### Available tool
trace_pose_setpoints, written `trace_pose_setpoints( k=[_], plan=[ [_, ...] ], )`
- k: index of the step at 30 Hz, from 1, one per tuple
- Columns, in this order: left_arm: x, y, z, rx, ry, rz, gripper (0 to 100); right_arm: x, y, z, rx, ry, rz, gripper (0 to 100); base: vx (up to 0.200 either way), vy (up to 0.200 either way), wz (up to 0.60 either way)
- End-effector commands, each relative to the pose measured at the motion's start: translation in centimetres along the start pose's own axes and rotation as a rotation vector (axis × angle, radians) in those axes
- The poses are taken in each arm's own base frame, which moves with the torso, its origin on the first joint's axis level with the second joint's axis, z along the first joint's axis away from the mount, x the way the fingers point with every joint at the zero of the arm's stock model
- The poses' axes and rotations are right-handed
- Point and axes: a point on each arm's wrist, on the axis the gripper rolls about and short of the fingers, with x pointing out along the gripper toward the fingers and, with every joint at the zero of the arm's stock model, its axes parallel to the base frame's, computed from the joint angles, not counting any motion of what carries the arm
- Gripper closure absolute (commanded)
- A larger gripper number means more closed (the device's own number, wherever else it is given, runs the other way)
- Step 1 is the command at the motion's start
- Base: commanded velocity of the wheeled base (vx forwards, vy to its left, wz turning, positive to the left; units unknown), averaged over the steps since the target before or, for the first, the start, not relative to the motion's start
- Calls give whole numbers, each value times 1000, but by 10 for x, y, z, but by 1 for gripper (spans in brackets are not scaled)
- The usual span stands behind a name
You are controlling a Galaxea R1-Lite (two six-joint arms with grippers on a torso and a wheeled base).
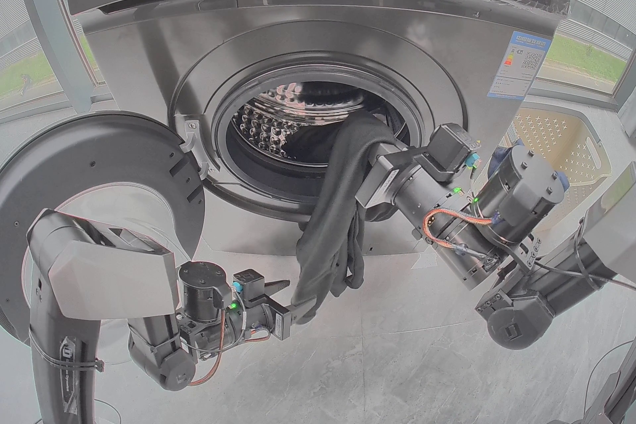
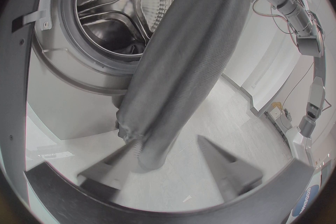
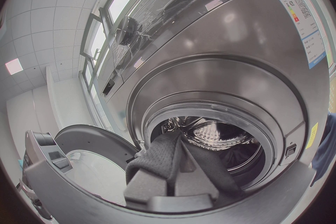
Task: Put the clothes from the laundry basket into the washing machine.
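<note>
- One limp dark-grey knit garment (image 1: 334, 200) drapes out of the silver washing machine's (image 1: 424, 48) open mouth in the head view; the right claw (image 1: 370, 159) grips its top.
- Left wrist view: left claw (image 2: 168, 141) spread wide, holding nothing, cloth's tail just beside one finger (image 2: 119, 165).
- Right wrist view: fingers (image 3: 147, 184) pinch a fold. Probably light and floppy, so gather the tail.

The washing machine (image 1: 318, 48) stands on the grey floor (image 1: 397, 352).

— Your head view?
— High, facing down at the washing machine (image 1: 397, 48) front.
— Your wrist views?
— Left: low, close, looking forward and down. Right: close, facing in. All share drum opening (image 3: 217, 137), dark garment (image 1: 331, 207).
</note>
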Motion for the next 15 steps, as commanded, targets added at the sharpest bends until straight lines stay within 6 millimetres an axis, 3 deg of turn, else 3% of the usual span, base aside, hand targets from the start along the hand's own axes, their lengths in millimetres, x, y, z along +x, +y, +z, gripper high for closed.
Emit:
trace_pose_setpoints(
  k=[1,10,15],
  plan=[
    [13,5,-7,-1,-5,3,0,0,2,-1,2,3,6,100,0,0,0],
    [23,3,0,4,-47,-16,0,0,5,-1,5,3,14,100,0,0,0],
    [23,-8,-1,14,-37,-80,0,4,5,0,6,-9,11,100,0,0,0]
  ],
)
